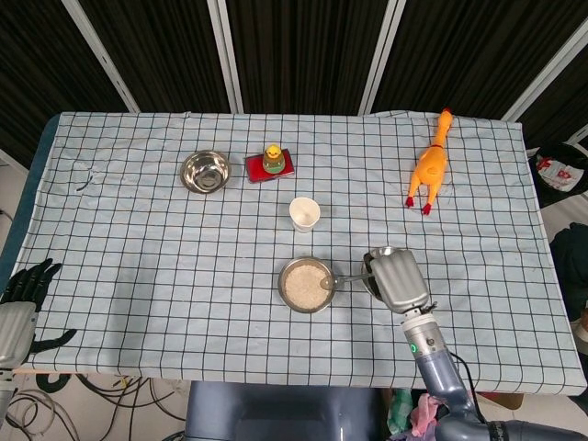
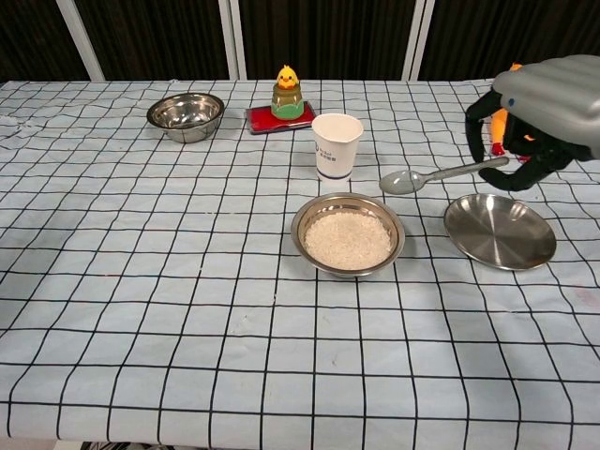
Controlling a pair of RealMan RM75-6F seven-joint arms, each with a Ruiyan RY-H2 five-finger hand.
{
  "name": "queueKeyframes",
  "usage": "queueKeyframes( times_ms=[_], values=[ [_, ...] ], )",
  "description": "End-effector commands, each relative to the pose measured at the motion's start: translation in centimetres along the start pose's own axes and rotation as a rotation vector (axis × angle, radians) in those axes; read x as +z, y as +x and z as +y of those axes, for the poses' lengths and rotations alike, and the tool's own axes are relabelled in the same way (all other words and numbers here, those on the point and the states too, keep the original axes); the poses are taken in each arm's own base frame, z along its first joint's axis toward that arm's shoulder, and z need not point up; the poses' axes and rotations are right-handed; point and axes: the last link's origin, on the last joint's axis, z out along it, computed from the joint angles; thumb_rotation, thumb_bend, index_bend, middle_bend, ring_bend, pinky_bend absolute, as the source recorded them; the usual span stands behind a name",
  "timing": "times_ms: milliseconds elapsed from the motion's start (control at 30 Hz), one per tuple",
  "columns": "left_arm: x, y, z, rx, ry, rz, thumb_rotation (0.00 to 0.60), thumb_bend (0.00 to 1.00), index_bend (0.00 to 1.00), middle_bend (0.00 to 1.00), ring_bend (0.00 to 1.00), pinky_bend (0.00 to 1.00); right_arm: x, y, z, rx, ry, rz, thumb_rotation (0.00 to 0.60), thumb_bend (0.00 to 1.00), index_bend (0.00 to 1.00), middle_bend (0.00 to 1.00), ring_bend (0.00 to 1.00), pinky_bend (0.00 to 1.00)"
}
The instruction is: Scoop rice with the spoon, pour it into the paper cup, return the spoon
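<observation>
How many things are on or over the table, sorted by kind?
Steel bowls: 2, an empty bowl and a rice bowl
Steel plate: 1
Paper cup: 1
Spoon: 1, held by the right hand
Toys: 2, a rubber chicken and a chick
Red tray: 1
Total: 8

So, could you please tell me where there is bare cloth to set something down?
The wide left stretch, below the empty steel bowl and left of the rice bowl, is bare. Crowded: around the paper cup, the spoon in the right hand, and the steel plate.
</observation>
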Motion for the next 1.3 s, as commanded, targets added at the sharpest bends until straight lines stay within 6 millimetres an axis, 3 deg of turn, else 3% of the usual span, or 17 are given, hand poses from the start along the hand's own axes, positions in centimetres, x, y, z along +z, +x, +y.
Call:
queueKeyframes(
  times_ms=[33,300,667,933,1300],
  values=[
    [0.0,0.1,0.0,-0.003,-0.003,0.0,0.6,0.01,0.0,0.0,0.0,0.0,1.5,-0.3,-2.1,-0.128,0.021,0.02,0.6,0.48,0.66,1.0,1.0,1.0],
    [0.0,0.2,0.0,-0.01,-0.009,0.006,0.6,0.01,0.0,0.0,0.0,0.0,2.7,-2.0,-4.9,-0.368,0.026,0.048,0.6,0.48,0.66,1.0,1.0,1.0],
    [0.1,0.3,0.1,-0.021,-0.013,0.007,0.6,0.01,0.0,0.0,0.0,0.0,3.5,-3.3,-7.3,-0.54,0.049,0.129,0.6,0.48,0.66,1.0,1.0,1.0],
    [0.1,0.3,0.2,-0.025,-0.018,0.008,0.6,0.01,0.0,0.0,0.0,0.0,3.4,-3.9,-7.8,-0.66,0.1,0.191,0.6,0.48,0.66,1.0,1.0,1.0],
    [0.2,0.3,0.2,-0.023,-0.019,0.007,0.6,0.01,0.0,0.0,0.0,0.0,3.5,-4.0,-6.6,-0.748,0.12,0.224,0.6,0.48,0.66,1.0,1.0,1.0]
  ],
)
